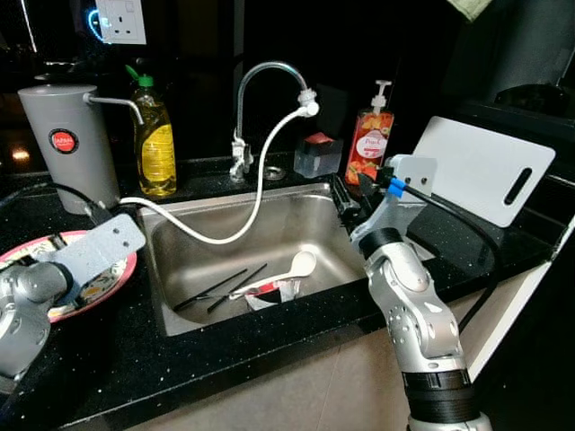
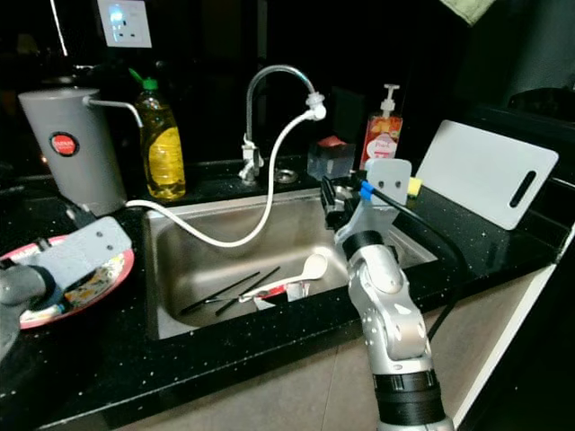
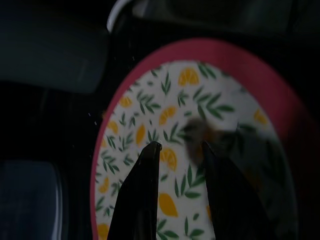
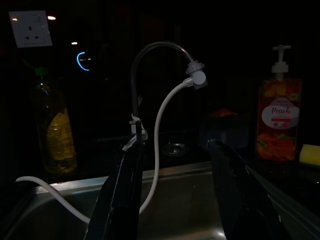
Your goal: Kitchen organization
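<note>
A pink-rimmed plate [image 3: 200, 95] with a lemon and leaf print lies on the black counter left of the sink. My left gripper [image 3: 179, 150] hovers just above it, open, with a dark smudge on the plate between the fingertips. In the steel sink [image 1: 180, 260] lie black chopsticks [image 1: 220, 289], a white spoon [image 1: 295, 267] and a red and white scrap [image 1: 269, 289]. My right gripper [image 4: 175, 150] is open and holds nothing. It hangs over the sink's right rim, pointing at the tap [image 4: 145, 55].
A white hose [image 1: 260, 180] runs from the tap down across the sink to the left. Along the back stand a grey water filter, a dish soap bottle [image 1: 154, 139], a clear box [image 1: 316, 154] and a soap dispenser [image 1: 370, 135]. A white cutting board [image 1: 485, 166] leans at right.
</note>
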### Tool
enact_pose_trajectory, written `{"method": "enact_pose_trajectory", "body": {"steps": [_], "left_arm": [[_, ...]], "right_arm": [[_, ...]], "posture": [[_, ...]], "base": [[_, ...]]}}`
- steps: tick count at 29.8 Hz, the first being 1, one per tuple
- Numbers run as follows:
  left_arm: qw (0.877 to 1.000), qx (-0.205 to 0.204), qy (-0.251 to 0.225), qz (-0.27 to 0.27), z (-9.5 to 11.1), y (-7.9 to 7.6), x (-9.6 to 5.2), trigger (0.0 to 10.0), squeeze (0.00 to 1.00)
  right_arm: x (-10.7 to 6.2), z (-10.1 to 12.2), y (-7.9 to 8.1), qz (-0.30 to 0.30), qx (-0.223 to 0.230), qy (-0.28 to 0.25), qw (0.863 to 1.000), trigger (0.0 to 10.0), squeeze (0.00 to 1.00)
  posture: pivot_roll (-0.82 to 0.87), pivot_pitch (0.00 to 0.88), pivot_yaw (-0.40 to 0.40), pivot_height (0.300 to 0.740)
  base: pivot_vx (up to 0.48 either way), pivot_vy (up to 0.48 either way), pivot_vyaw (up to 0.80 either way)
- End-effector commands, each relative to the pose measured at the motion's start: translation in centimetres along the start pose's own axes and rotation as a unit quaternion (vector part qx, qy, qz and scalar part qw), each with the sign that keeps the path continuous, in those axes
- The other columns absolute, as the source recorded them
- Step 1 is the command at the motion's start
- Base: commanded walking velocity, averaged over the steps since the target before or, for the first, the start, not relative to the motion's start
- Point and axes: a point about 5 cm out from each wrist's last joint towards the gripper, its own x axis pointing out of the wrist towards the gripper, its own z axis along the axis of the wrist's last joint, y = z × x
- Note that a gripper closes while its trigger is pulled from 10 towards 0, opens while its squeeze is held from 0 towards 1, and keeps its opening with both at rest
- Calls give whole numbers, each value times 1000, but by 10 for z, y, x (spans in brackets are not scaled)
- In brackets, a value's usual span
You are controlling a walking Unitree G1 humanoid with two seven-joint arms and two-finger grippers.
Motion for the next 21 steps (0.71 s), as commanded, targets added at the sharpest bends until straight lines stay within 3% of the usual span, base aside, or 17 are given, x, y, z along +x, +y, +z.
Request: {"method": "enact_pose_trajectory", "body": {"steps": [1, 9, 18, 21], "left_arm": [[1000, 15, 9, -14, -4, -4, 0, 10000, 0], [1000, 4, -5, -30, 0, -8, 1, 10000, 0], [999, 23, 21, -29, -14, -6, 2, 10000, 0], [999, 1, -8, -37, -6, -7, -1, 10000, 0]], "right_arm": [[-2, 4, -1, -3, 1, -9, 1000, 10000, 0], [-2, 3, -3, -8, 1, -9, 1000, 10000, 0], [-1, 3, -2, -4, 0, -9, 1000, 10000, 0], [-2, 3, -2, -4, 1, -8, 1000, 10000, 0]], "posture": [[-28, 0, -38, 740], [-28, 0, -38, 740], [-23, 0, -43, 740], [-25, 0, -42, 740]], "base": [[0, 0, 0], [0, 0, 0], [0, 0, 0], [0, 0, 0]]}}
